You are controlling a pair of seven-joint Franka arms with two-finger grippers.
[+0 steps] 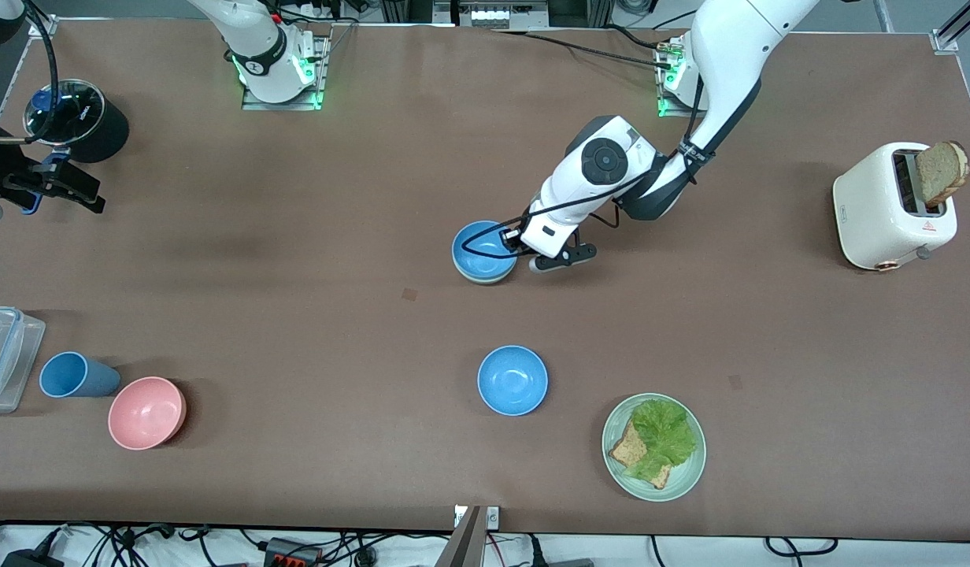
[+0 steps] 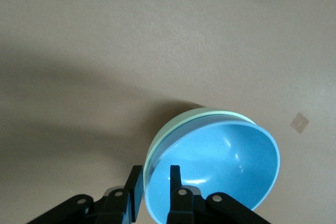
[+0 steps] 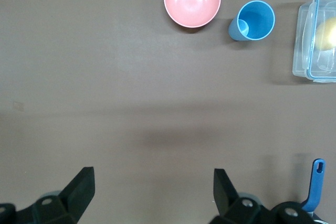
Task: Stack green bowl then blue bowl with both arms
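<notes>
Front view shows the blue bowl (image 1: 480, 246) nested inside the green bowl (image 1: 485, 277) near the middle of the table (image 1: 296, 236); only a pale green rim shows below the blue. The left wrist view gives the same stack: blue bowl (image 2: 215, 169) seated in the green bowl (image 2: 157, 150). The left gripper (image 2: 156, 184) straddles the rim of the stack, one finger (image 2: 135, 188) outside the green wall, the other inside the blue bowl. Its jaws stand slightly apart, with a thin gap visible against the rim, so it has no firm hold. In the front view the left gripper (image 1: 524, 248) is low at the stack's edge toward the left arm's end.

A second blue bowl (image 1: 512, 380) sits alone, nearer the front camera. Beside it, nearer still, is a plate (image 1: 686, 472) with toast and lettuce. A toaster (image 1: 886, 209) stands at the left arm's end.

The right gripper (image 3: 152, 195) waits with its jaws wide, holding nothing, above bare table at the right arm's end. A pink bowl (image 1: 146, 413), blue cup (image 1: 74, 375) and clear box (image 1: 9, 358) lie there.
</notes>
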